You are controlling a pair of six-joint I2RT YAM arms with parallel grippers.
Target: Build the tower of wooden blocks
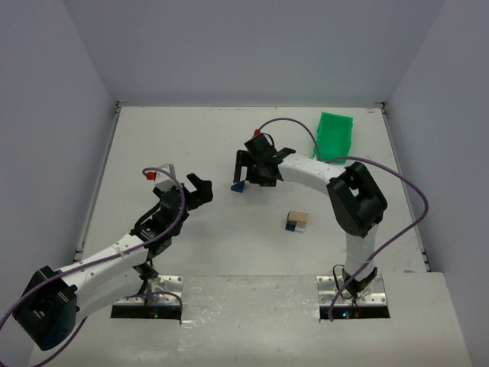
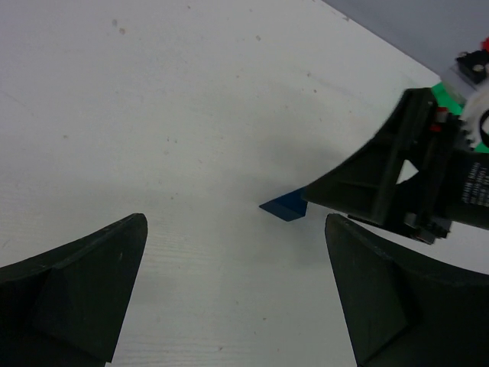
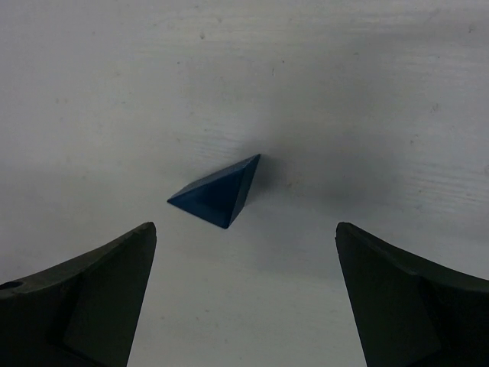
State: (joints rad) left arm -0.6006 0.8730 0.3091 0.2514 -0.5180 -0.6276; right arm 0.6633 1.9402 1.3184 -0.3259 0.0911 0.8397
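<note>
A small stack of tan, white and dark blue blocks [image 1: 296,221] stands on the table [image 1: 191,145] at centre right. A blue wedge [image 1: 239,186] lies apart from it, further left and back. In the right wrist view the wedge [image 3: 219,192] lies on the table just beyond my open fingers. My right gripper [image 1: 246,172] hovers over it, open and empty. My left gripper [image 1: 200,189] is open and empty, left of the wedge, which shows in its view [image 2: 284,205] partly behind the right gripper.
A green plastic bin [image 1: 334,136] stands at the back right. Grey walls close the table on three sides. The right arm's body [image 2: 412,172] fills the right of the left wrist view.
</note>
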